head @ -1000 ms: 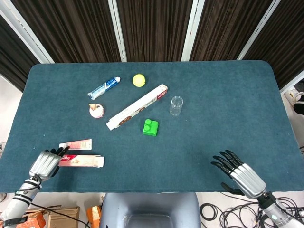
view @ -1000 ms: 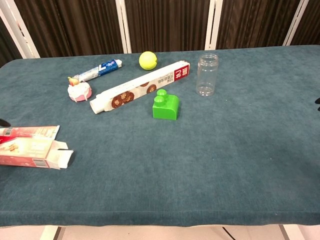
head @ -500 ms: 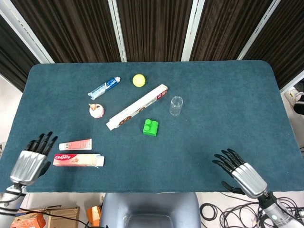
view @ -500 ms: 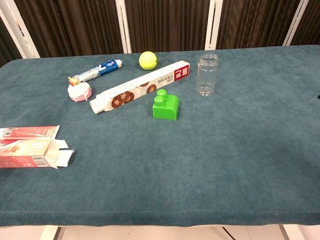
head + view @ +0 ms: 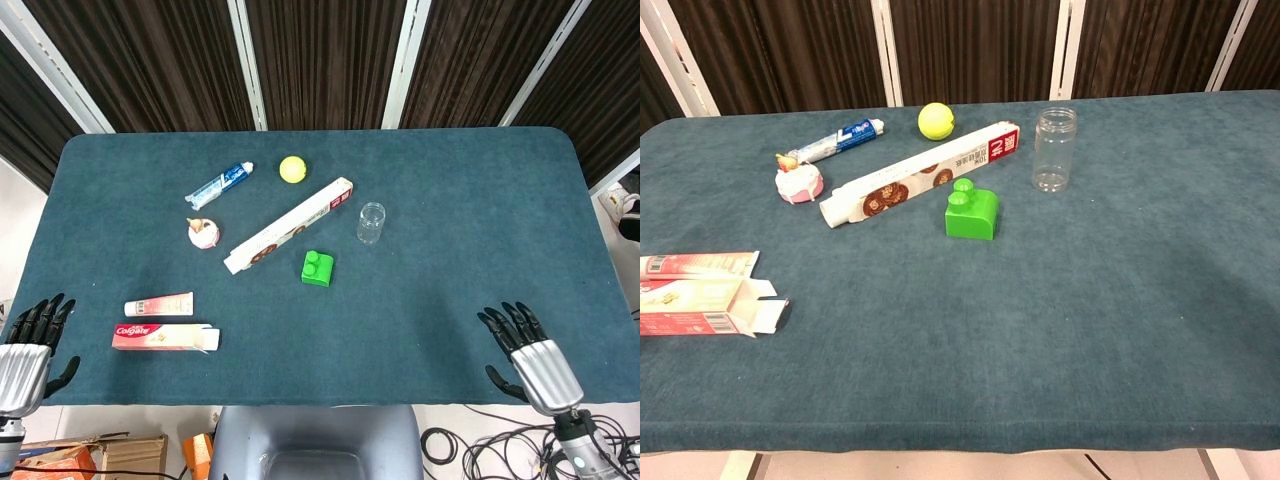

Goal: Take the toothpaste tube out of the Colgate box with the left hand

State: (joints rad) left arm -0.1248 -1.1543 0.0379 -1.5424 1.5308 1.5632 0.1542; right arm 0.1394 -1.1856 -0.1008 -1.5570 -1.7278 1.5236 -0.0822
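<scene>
Presently, the left hand (image 5: 22, 352) is seen off the near-left corner of the bench (image 5: 450, 220), fingers spread wide and holding nothing. The right hand (image 5: 530, 352) is likewise held at the near-right edge, fingers apart and empty. The bench is covered in dark teal cloth, with dark curtains hung behind it. The toothpaste tube (image 5: 159, 304) is laid flat near the left edge, just beyond the Colgate box (image 5: 165, 338), whose right end flap is seen open.

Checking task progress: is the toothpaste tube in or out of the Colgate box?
Out. The toothpaste tube lies on the table beside the Colgate box, whose end flaps stand open.
</scene>
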